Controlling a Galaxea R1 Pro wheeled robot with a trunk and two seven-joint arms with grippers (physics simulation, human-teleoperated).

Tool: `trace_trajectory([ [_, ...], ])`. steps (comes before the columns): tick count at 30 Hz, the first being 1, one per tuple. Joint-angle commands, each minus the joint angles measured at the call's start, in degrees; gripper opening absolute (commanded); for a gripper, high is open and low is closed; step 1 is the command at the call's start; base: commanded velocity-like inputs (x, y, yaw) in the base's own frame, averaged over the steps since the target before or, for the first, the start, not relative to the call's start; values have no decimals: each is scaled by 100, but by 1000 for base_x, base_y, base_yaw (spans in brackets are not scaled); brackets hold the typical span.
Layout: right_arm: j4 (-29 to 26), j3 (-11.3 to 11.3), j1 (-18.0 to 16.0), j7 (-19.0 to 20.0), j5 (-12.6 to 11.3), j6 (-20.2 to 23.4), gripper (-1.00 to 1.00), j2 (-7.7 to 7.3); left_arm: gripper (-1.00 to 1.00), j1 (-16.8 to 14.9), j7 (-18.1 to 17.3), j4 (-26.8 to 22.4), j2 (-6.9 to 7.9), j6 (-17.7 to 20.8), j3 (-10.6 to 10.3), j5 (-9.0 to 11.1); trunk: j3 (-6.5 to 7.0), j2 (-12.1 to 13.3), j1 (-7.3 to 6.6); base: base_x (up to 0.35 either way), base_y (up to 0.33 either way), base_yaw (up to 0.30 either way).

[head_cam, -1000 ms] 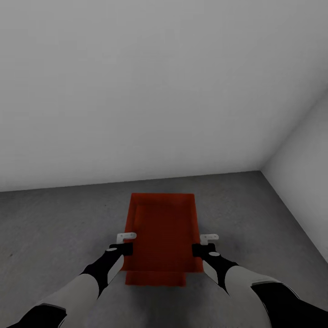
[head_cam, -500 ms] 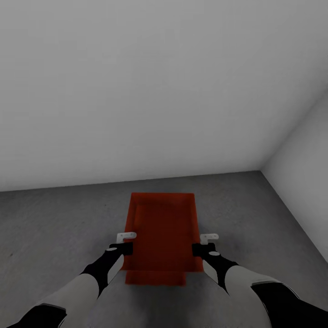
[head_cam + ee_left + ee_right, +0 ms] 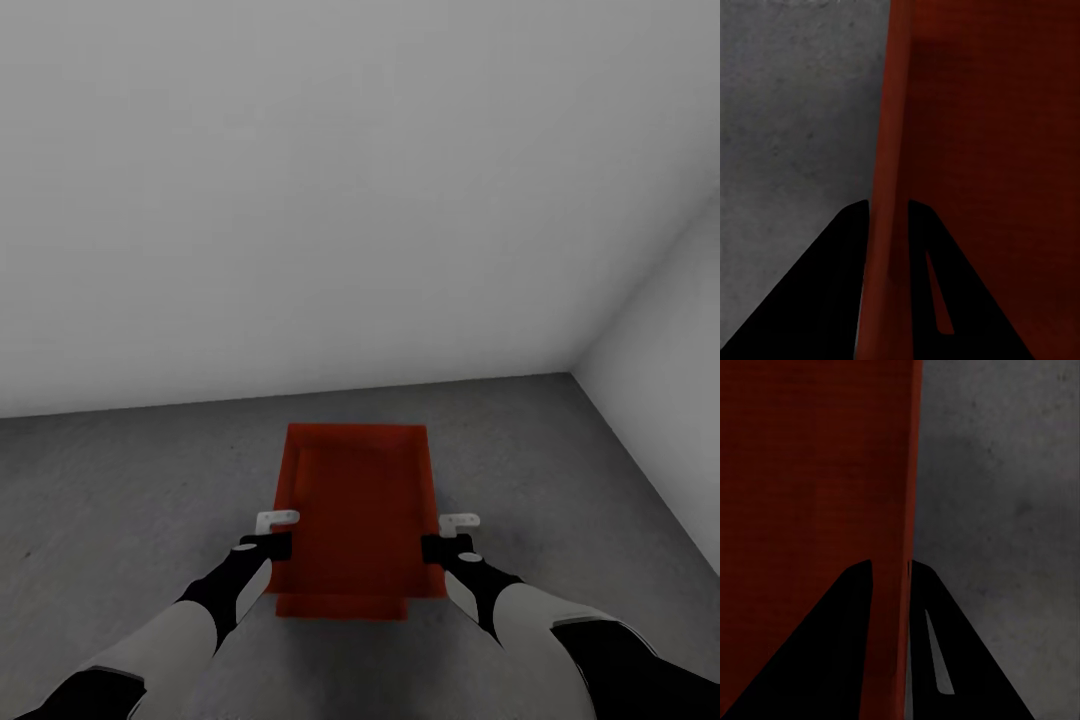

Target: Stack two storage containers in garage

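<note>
1. Count: two orange-red boxes, one upper storage container [image 3: 362, 510] held over a lower storage container [image 3: 340, 607] of which a strip of the near end shows beneath it; two grippers; two pale grey walls meeting in a corner at the right.
2. Materials and shapes: both containers are plain, rectangular, open-topped, with straight thin walls and a faintly ribbed inner surface. The floor [image 3: 120, 500] is dark grey, rough and mottled — concrete-like. The back wall [image 3: 300, 200] is smooth and bare.
3. Left gripper [image 3: 272, 535]: its dark fingers straddle the upper container's left wall, one inside and one outside, clamped on the wall in the left wrist view [image 3: 886, 217].
4. Right gripper [image 3: 446, 535]: likewise clamped on the right wall, one finger on each face [image 3: 900, 574].
5. Position: the upper container sits between the two grippers, centred ahead of the robot, near the back wall — whether it rests on the lower one cannot be told.
</note>
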Motion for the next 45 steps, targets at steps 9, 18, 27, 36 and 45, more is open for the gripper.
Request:
trace_trajectory([
  [9, 97, -71, -2, -14, -36, -20, -100, -84, -100, -6, 74, -46, 7, -284, 75, -22, -5, -4, 1, -24, 0, 0],
  [18, 97, -71, -3, -14, -33, -20, -100, -84, -100, -6, 74, -44, 9, -284, 75, -22, -5, -4, 1, -114, 0, 0],
  [27, 97, -71, -1, -14, -37, -20, -100, -84, -100, -6, 74, -43, 12, -284, 75, -22, -5, -4, 1, -9, 0, 0],
  [36, 97, -71, -2, -14, -37, -20, -100, -84, -100, -6, 72, -43, 9, -284, 75, -22, -5, -4, 1, 0, 0, 0],
  [45, 97, -71, -1, -21, -38, -27, -100, -84, -100, -6, 70, -35, 11, -284, 75, -22, -5, -4, 1, 0, 3, 0],
])
